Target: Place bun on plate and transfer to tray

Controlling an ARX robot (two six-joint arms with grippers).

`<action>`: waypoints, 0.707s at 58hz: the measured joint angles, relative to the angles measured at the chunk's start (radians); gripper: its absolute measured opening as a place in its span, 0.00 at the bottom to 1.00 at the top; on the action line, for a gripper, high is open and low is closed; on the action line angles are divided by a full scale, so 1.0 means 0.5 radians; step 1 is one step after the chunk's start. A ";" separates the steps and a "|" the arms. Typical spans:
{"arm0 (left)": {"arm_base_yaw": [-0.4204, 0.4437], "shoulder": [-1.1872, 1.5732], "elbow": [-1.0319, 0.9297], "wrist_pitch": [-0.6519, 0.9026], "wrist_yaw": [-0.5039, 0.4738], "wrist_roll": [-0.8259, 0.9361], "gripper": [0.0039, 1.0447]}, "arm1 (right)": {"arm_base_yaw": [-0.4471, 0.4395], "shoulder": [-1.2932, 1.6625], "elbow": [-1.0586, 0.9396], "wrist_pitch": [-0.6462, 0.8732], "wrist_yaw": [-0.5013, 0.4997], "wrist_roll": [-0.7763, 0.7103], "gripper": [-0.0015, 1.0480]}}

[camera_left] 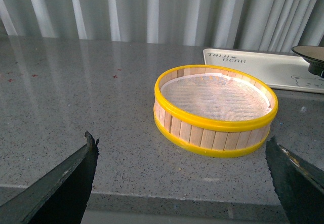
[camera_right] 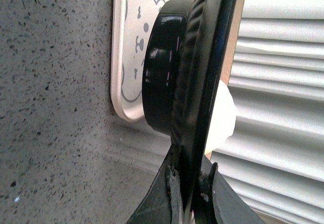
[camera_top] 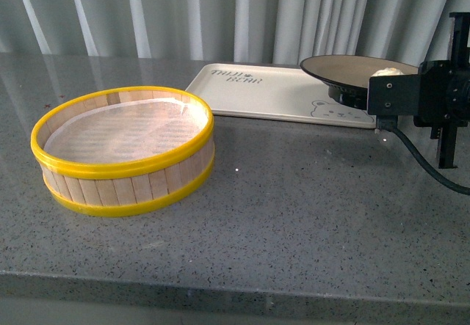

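Clamping plate [camera_top: 341, 70] rim, level: right fingers [camera_right: 161, 203] | bun [camera_top: 387, 72] on it | left fingers [camera_left: 61, 183] apart

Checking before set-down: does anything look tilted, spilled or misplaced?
Nothing stands out. The small white pleated bun sits on the black-rimmed beige round plate, held level by the right hand over the cream rectangular plastic tray.

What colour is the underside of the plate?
The plate is glossy black underneath, clearest in the right wrist view.
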 joint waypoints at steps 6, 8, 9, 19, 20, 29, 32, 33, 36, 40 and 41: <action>0.000 0.000 0.000 0.000 0.000 0.000 0.94 | 0.018 0.039 0.040 -0.031 -0.005 0.022 0.03; 0.000 0.001 0.000 0.000 0.000 0.000 0.94 | 0.022 0.056 0.056 -0.044 -0.006 0.023 0.03; 0.000 0.000 0.000 0.000 0.001 0.000 0.94 | 0.024 0.061 0.060 -0.045 -0.007 0.022 0.03; 0.000 0.000 0.000 0.000 0.001 0.000 0.94 | 0.027 0.105 0.102 -0.066 -0.004 0.020 0.03; 0.000 0.000 0.000 0.000 0.000 0.000 0.94 | 0.027 0.109 0.111 -0.072 0.002 0.018 0.03; 0.000 0.001 0.000 0.000 0.001 0.000 0.94 | 0.023 0.134 0.172 -0.093 0.018 -0.004 0.03; 0.000 0.000 0.000 0.000 0.000 0.000 0.94 | 0.021 0.145 0.187 -0.101 0.022 -0.011 0.03; 0.000 0.001 0.000 0.000 0.000 0.000 0.94 | 0.021 0.149 0.191 -0.104 0.024 -0.011 0.03; 0.000 0.000 0.000 0.000 0.001 0.000 0.94 | 0.020 0.160 0.201 -0.108 0.025 -0.018 0.03; 0.000 0.001 0.000 0.000 0.001 0.000 0.94 | 0.020 0.181 0.217 -0.112 0.026 -0.026 0.03; 0.000 0.001 0.000 0.000 0.001 0.000 0.94 | 0.020 0.188 0.220 -0.112 0.026 -0.031 0.03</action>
